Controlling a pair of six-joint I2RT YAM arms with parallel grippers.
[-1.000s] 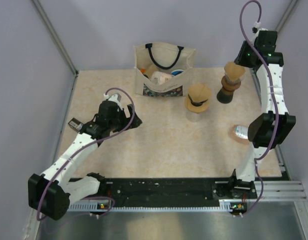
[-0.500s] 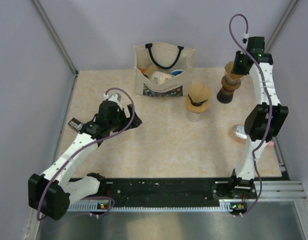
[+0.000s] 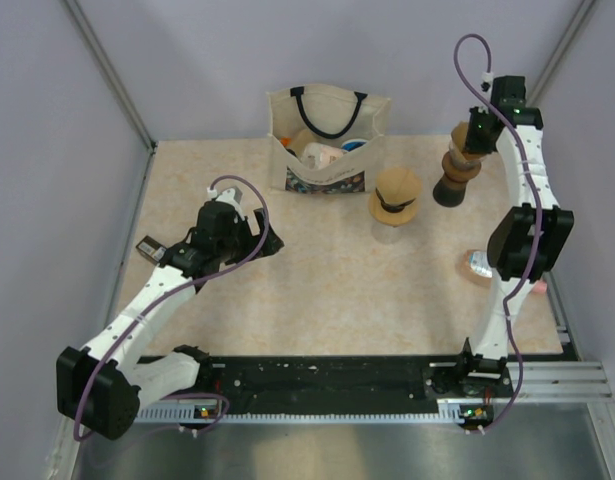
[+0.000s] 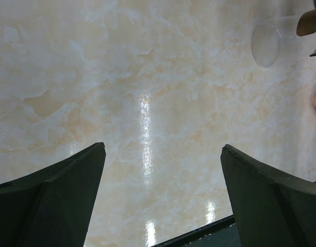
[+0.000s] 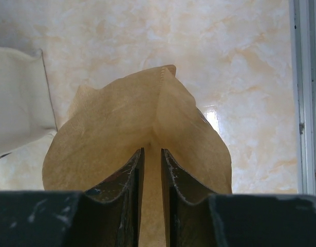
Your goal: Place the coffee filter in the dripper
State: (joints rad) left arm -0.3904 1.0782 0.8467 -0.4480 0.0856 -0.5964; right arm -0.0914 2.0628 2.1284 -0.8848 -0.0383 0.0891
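The coffee filter (image 3: 465, 138), a tan paper cone, sits on top of the dark hourglass grinder (image 3: 453, 182) at the back right. My right gripper (image 3: 474, 133) is right at it. In the right wrist view the filter (image 5: 111, 128) fills the middle, and my right gripper (image 5: 151, 150) has its fingers nearly together on the filter's fold. A labelled bottle with a pink cap lies at the right edge, partly hidden behind my right arm. My left gripper (image 3: 268, 241) is open and empty over bare table; in its own view (image 4: 163, 148) the jaws stand wide apart.
A cream tote bag (image 3: 327, 140) with items inside stands at the back centre. A tan hat-shaped piece with a dark band (image 3: 395, 195) sits on a clear glass cup (image 4: 271, 43). A small dark object (image 3: 149, 247) lies at the left edge.
My right arm has moved down onto the filter on the grinder. The left arm has not moved.
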